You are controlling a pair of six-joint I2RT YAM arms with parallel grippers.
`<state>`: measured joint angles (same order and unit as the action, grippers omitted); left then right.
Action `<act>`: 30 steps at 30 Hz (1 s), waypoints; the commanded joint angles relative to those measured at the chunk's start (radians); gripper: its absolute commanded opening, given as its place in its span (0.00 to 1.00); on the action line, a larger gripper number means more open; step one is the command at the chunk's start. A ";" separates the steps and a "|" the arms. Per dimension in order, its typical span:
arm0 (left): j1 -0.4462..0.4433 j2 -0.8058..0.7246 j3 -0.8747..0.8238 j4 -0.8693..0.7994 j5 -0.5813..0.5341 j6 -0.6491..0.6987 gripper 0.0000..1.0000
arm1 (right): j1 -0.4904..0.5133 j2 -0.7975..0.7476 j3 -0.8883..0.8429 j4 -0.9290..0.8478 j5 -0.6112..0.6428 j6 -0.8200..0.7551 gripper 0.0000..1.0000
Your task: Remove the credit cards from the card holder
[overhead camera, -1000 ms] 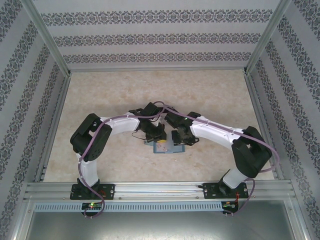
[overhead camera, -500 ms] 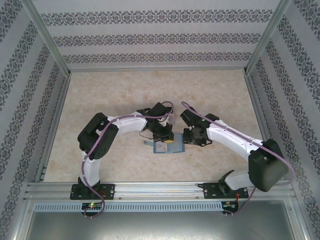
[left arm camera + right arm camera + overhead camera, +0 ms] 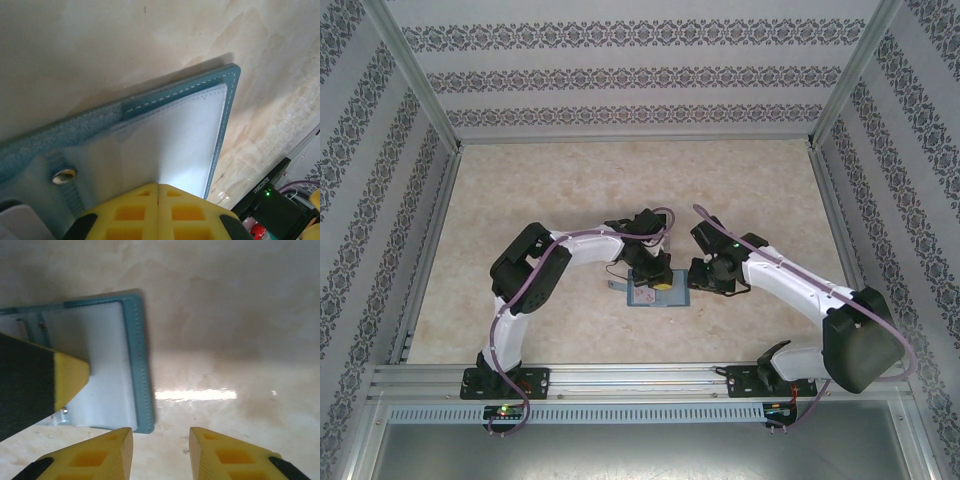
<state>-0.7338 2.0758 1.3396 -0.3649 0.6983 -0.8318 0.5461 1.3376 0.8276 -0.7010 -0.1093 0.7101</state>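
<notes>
On the left of the overhead view, the left arm rises from its base at the near edge and folds at a black elbow. Its white forearm runs rightward over the beige, marbled tabletop [image 3: 570,190]. The wrist bends down so the left gripper [image 3: 658,279] points at the table and sits on the small, flat, teal-blue card holder [image 3: 655,297].

From the left wrist camera, this gripper's [image 3: 159,200] two yellow, grid-moulded fingertips are pressed together, with only a thin seam between them. They rest on the holder's inner face.

The card holder [image 3: 222,100] lies opened flat on the table, around the middle and toward the near side. Its border is teal-blue, leather-like material with a line of white stitching. Inside sits a smooth, pale whitish panel [image 3: 175,135], with a small round metal snap [image 3: 63,175] beside it. Whether that panel is lining or a credit card cannot be told.

On the right, the right arm's dark elbow sits low and its long white forearm reaches left and away. The right gripper [image 3: 703,277] hovers just beside the holder's right edge. In its own camera the gripper [image 3: 160,450] has its yellow fingertips [image 3: 100,457] spread apart, with bare table between them.
</notes>
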 commanded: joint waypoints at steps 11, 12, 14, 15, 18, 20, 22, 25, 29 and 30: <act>-0.010 -0.017 0.003 -0.003 -0.037 -0.007 0.05 | -0.009 0.043 -0.055 0.173 -0.189 0.052 0.28; -0.006 -0.031 0.001 0.000 -0.043 -0.004 0.06 | -0.009 0.042 -0.054 0.176 -0.194 0.052 0.28; -0.001 -0.058 -0.007 0.006 -0.055 -0.004 0.07 | -0.009 0.043 -0.053 0.181 -0.205 0.054 0.27; 0.003 -0.071 -0.012 0.009 -0.060 -0.004 0.08 | -0.009 0.043 -0.051 0.185 -0.213 0.056 0.26; 0.017 -0.101 -0.029 0.012 -0.070 -0.007 0.08 | -0.008 0.047 -0.048 0.202 -0.234 0.064 0.25; 0.026 -0.119 -0.043 0.013 -0.075 -0.006 0.07 | -0.006 0.055 -0.043 0.214 -0.251 0.068 0.24; 0.035 -0.136 -0.057 0.014 -0.081 -0.006 0.07 | -0.002 0.067 -0.034 0.223 -0.265 0.071 0.23; 0.050 -0.160 -0.081 0.014 -0.088 -0.005 0.07 | 0.008 0.091 -0.016 0.236 -0.279 0.075 0.23; 0.072 -0.193 -0.120 0.012 -0.095 0.001 0.06 | 0.026 0.135 0.010 0.256 -0.294 0.077 0.22; 0.078 -0.201 -0.132 0.011 -0.097 0.003 0.05 | 0.030 0.147 0.017 0.262 -0.300 0.080 0.22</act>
<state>-0.6765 1.9190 1.2377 -0.3565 0.6205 -0.8387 0.5594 1.4586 0.8089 -0.4664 -0.3771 0.7769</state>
